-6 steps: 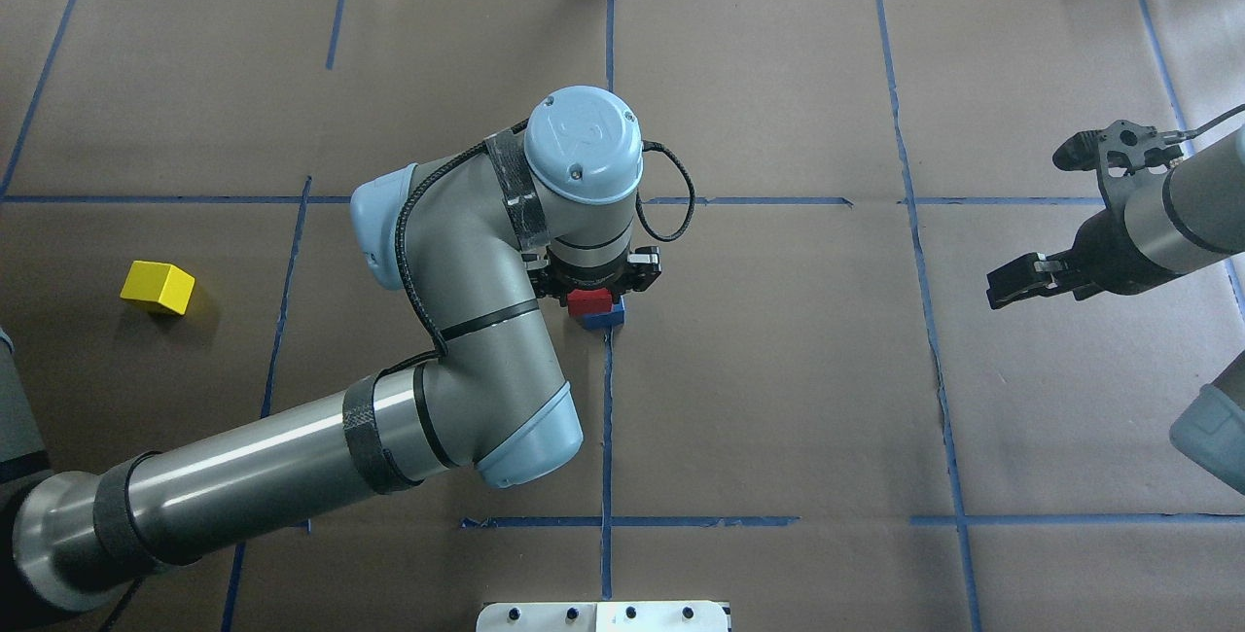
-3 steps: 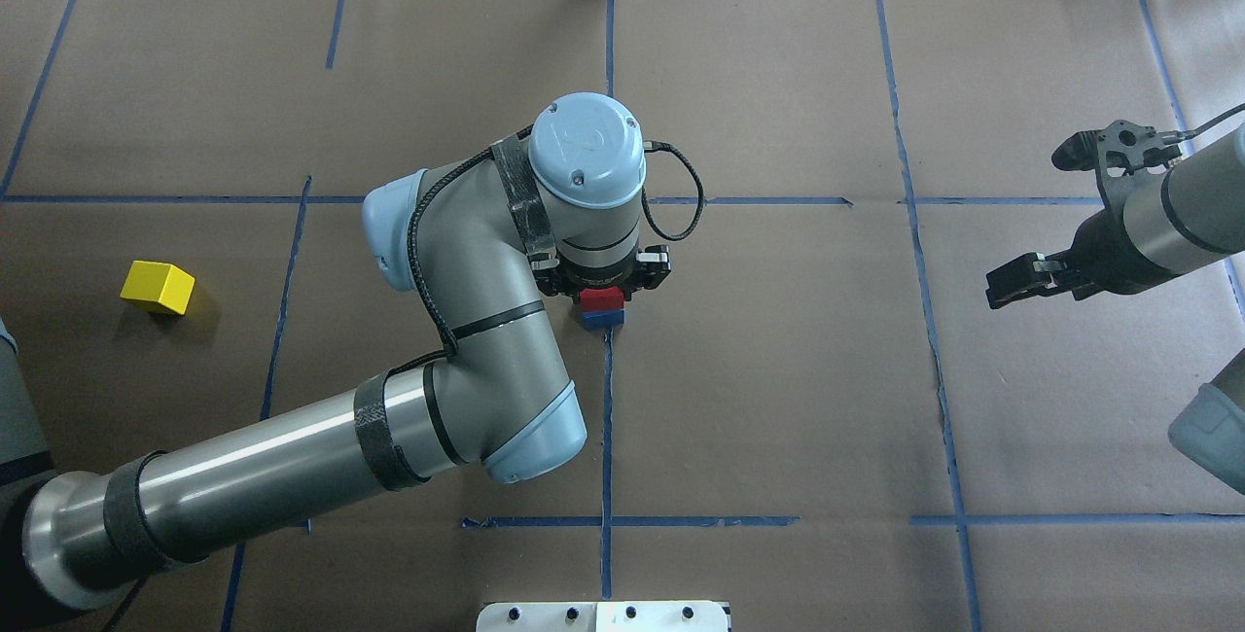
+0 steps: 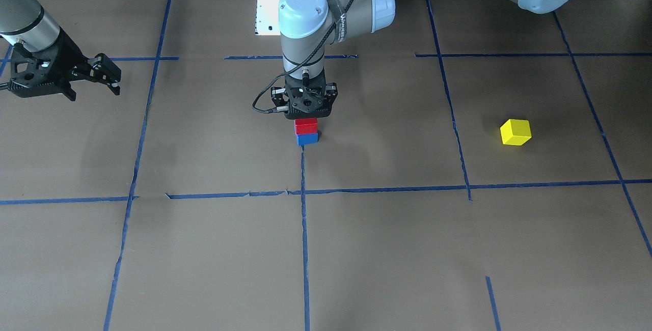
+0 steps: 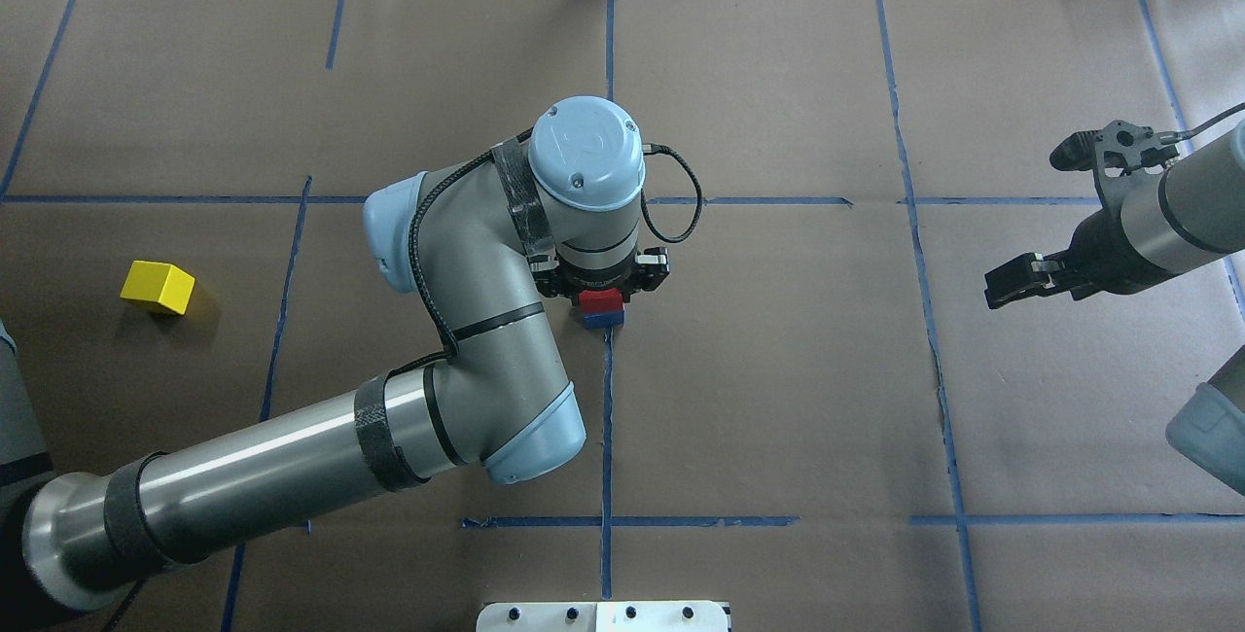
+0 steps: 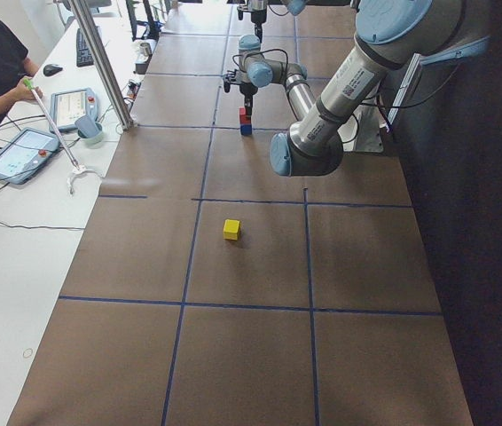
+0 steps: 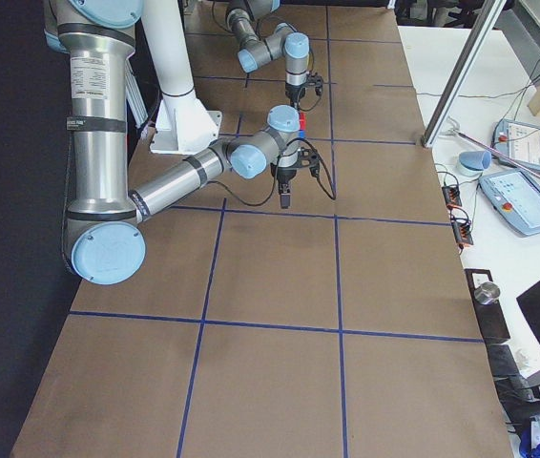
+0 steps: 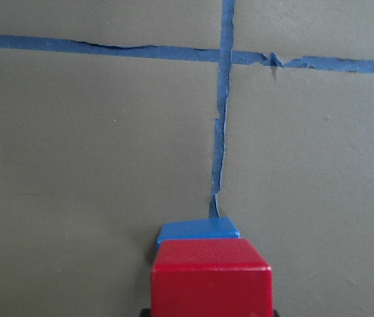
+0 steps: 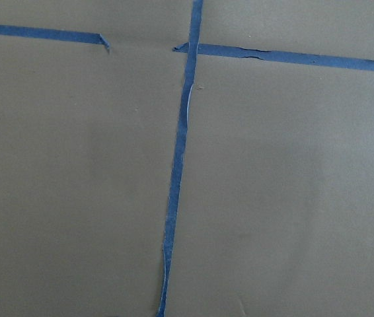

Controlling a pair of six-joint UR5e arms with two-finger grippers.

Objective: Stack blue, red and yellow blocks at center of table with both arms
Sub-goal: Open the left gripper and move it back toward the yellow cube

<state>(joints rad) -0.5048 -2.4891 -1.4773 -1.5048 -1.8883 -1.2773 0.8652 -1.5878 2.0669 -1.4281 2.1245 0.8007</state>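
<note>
The red block [image 3: 306,126] sits squarely on the blue block [image 3: 307,139] at the table's centre, on a single tape line. My left gripper [image 3: 306,121] points straight down and is shut on the red block [image 4: 600,299]; in the left wrist view the red block [image 7: 210,281] fills the bottom with the blue block [image 7: 199,230] showing under it. The yellow block [image 4: 158,287] lies alone far out on my left side, which is the right in the front view [image 3: 515,132]. My right gripper [image 4: 1009,284] hovers empty and open far to the right.
Brown paper with a blue tape grid [image 4: 607,418] covers the table. A white base plate [image 4: 603,616] sits at my near edge. Operators' tablets [image 5: 20,151] lie on a side table beyond the far edge.
My left gripper moved slightly right and down with the red block, which now sits in line over the blue block instead of offset to its left. The right arm barely moved.
</note>
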